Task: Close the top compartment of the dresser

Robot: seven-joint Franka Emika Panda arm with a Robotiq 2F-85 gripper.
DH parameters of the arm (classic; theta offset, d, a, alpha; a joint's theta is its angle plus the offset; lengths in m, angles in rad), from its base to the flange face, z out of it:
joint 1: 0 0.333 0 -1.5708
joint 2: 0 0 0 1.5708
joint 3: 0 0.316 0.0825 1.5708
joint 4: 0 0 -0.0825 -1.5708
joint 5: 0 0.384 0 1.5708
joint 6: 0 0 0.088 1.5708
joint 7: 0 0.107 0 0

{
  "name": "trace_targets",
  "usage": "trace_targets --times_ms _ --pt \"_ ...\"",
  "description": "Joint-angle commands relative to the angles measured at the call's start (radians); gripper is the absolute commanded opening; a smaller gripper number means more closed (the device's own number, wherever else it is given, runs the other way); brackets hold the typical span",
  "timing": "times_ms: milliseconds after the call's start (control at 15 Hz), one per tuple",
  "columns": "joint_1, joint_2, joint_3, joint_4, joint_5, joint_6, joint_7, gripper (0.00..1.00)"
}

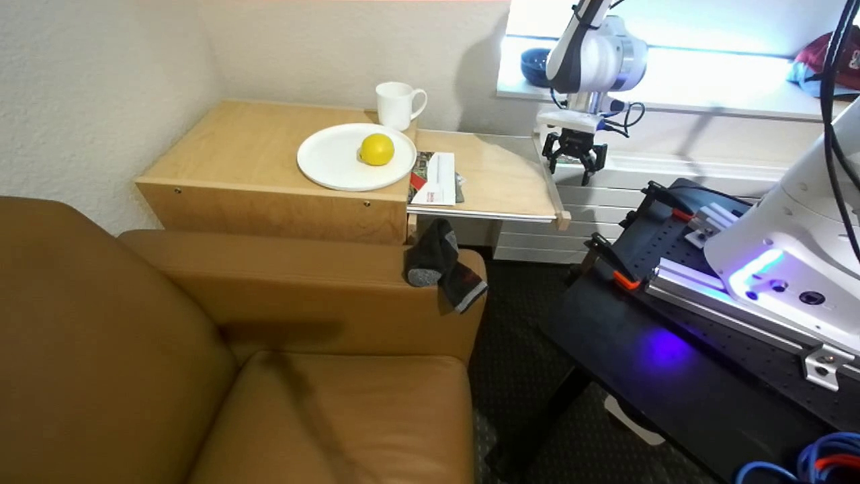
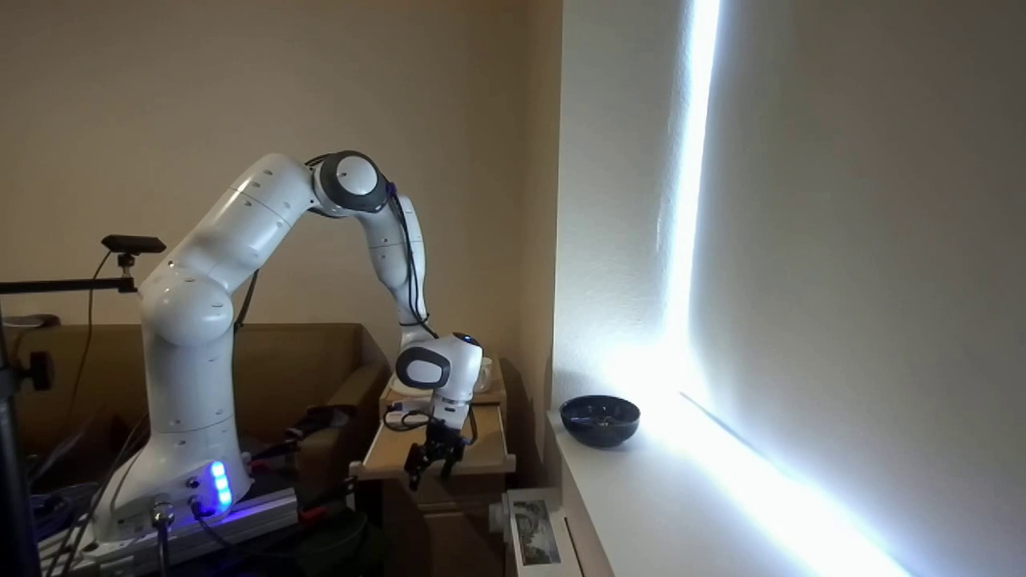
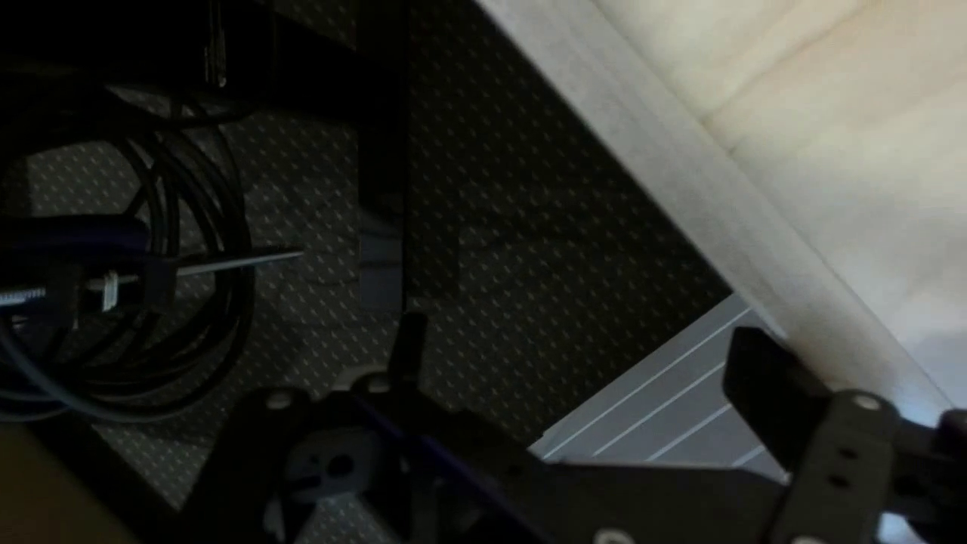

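Wrist view: claw (image 3: 579,336) spread wide, gripping nothing, just beside front panel (image 3: 702,189); contact uncertain. Top compartment (image 1: 500,168) stands pulled out from dresser (image 1: 255,144). Push front panel near middle, straight toward dresser, steady pressure, no skew, until flush.

Wall (image 1: 322,47): plain, pale, facing you in an exterior view;
Sofa (image 1: 403,403): brown leather, streaked with shadow;
Floor (image 3: 529,264): dark carpet; you see pale flecks;
Radiator (image 1: 537,238): white, slatted, below your sill (image 2: 641,513);
Light (image 2: 691,160): glaring vertical strip above the sill.
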Motion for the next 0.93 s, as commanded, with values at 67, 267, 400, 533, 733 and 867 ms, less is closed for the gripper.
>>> trace_targets --times_ms 67,267,400,533,733,867 --pt "0.031 -0.058 0.091 0.018 0.036 -0.032 -0.037 1.00" --pt "0.164 -0.087 0.118 0.021 -0.011 -0.026 0.019 1.00" --pt "0.264 -0.103 0.129 0.033 -0.046 -0.034 0.065 1.00" --pt "0.362 -0.112 0.135 0.050 -0.093 -0.038 0.125 1.00" --pt "0.464 -0.158 0.105 0.031 -0.192 -0.041 0.202 1.00" --pt "0.522 -0.209 0.033 -0.017 -0.298 -0.039 0.274 1.00"
